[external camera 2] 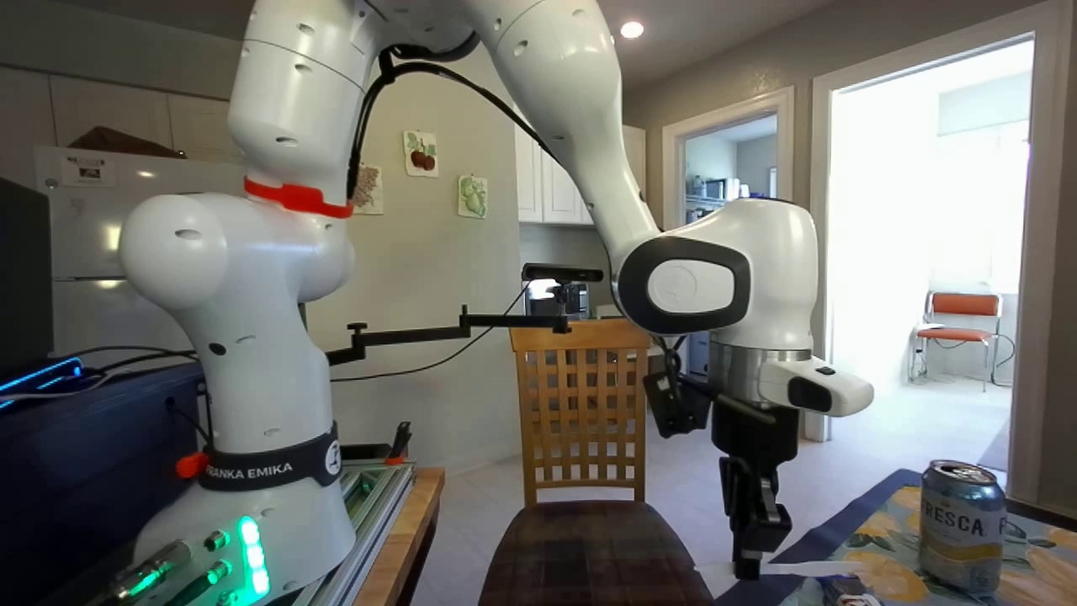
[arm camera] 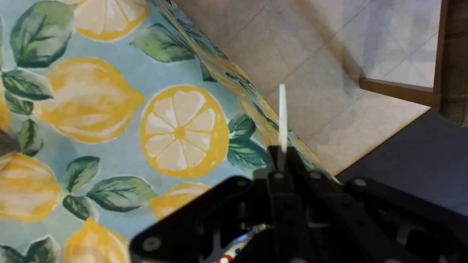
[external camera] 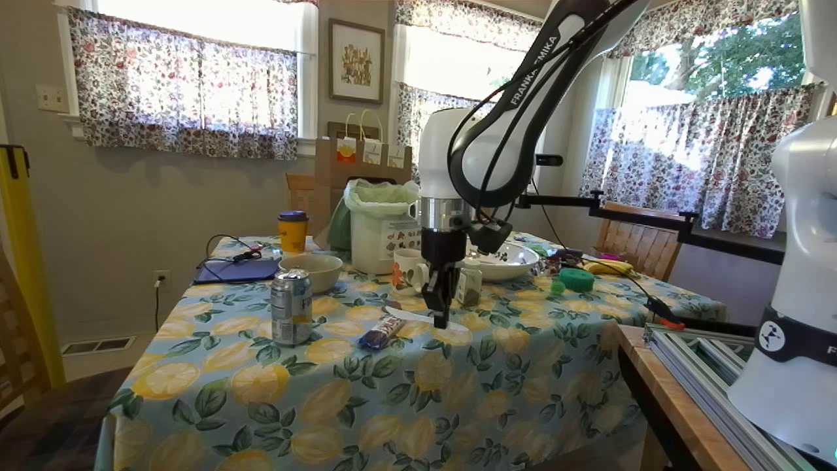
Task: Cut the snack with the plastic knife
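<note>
A robot's gripper clamped a white plastic knife near the edge of a cloth-covered table, with a wrapped snack lying close by. In the wrist view, one end of the knife showed against tiled floor past a table edge. A drink can stood nearby; a mug, a bowl and a lined bin sat farther back, contents hidden. The arm arched high, gripper pointing straight down.

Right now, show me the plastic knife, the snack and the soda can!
Plastic knife (external camera: 414, 316), in an exterior view: on its longer visible white stretch.
Snack (external camera: 382, 332), in an exterior view: on its wrapper's middle.
Soda can (external camera 2: 962, 530), in an exterior view: on its printed side.
</note>
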Tool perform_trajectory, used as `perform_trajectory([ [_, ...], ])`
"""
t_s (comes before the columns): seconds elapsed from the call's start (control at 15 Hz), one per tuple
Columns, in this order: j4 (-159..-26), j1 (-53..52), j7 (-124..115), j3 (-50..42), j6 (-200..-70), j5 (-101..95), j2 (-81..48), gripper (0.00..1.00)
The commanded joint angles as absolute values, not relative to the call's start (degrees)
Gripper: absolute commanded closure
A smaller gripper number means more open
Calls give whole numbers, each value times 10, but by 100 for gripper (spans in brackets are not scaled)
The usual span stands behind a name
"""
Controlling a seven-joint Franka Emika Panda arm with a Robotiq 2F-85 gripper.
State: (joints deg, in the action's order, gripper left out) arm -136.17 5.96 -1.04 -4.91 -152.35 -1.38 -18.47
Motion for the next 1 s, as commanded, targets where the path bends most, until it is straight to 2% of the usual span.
perform_trajectory([
  [0.0,-1310,53,-32,-53,-1497,-6,-225,99],
  [0.93,-1213,57,-18,-55,-1419,-15,-294,99],
])
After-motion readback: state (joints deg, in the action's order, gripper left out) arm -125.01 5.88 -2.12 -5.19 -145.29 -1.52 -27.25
